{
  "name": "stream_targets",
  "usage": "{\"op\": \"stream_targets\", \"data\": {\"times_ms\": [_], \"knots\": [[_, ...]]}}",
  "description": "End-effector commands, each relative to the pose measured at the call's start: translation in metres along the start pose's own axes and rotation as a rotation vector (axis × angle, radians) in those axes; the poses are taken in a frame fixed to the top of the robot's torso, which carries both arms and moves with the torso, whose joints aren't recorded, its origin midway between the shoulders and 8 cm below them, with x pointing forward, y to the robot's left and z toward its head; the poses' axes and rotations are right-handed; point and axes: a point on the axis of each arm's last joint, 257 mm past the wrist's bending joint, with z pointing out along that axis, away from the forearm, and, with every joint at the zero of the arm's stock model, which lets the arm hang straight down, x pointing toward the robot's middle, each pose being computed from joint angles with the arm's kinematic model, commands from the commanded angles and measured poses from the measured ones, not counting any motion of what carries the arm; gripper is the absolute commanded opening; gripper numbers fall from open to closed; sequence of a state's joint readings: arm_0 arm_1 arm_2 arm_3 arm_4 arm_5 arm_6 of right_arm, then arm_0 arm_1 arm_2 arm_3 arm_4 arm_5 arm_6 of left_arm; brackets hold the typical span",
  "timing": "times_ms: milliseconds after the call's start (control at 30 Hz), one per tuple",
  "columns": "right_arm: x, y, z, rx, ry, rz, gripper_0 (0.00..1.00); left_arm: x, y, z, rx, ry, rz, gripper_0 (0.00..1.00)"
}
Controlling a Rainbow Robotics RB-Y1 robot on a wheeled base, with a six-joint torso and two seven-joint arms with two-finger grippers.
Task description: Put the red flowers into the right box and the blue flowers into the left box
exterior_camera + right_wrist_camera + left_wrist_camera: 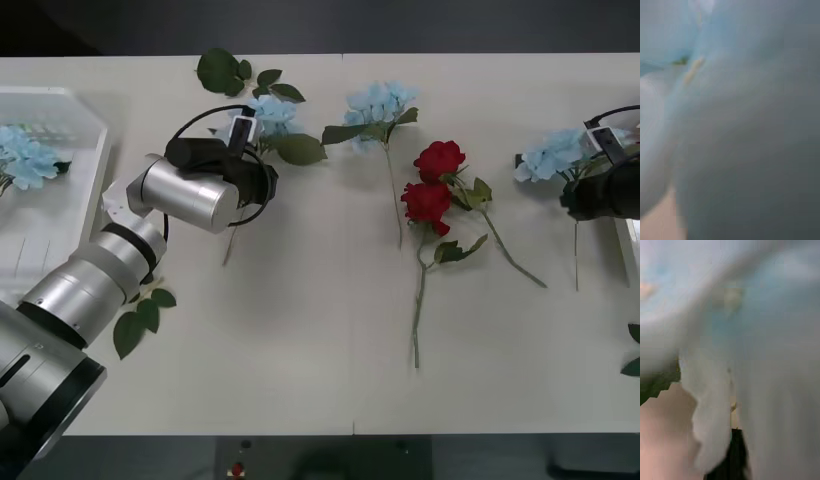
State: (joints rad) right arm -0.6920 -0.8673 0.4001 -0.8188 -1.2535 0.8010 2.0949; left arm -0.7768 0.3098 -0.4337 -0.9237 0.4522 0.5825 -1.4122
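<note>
Over the table (300, 340), both grippers — left (262, 150), right (585, 185) — meet blue flowers (272, 112); fingers' state perhaps unreadable.

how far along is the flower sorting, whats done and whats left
Done: one blue flower lies in the left box. In hand: the left end effector is at a blue flower on the table, and the right end effector is at another near the right edge. Left: the middle blue flower and two red flowers on the table.
</note>
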Motion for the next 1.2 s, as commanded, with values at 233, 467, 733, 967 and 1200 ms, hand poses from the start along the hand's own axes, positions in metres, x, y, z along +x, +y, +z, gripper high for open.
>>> {"op": "stream_targets", "data": {"times_ms": [233,467,733,967,1200], "knots": [[-0.038,-0.002,-0.03,-0.072,-0.047,0.074,0.0,-0.102,0.045,-0.094,0.009,0.004,-0.049,0.0],[-0.064,0.016,-0.084,-0.278,-0.104,0.069,0.0,-0.14,0.126,-0.165,-0.071,-0.023,-0.037,0.0],[-0.104,0.082,-0.146,-0.594,-0.297,-0.109,0.0,-0.139,0.261,-0.234,-0.283,-0.049,0.039,0.0],[-0.144,0.154,-0.179,-0.792,-0.484,-0.227,0.0,-0.081,0.346,-0.286,-0.388,0.002,-0.015,0.0],[-0.18,0.235,-0.205,-0.894,-0.603,-0.353,0.0,-0.024,0.38,-0.293,-0.437,0.024,-0.034,0.0]]}}
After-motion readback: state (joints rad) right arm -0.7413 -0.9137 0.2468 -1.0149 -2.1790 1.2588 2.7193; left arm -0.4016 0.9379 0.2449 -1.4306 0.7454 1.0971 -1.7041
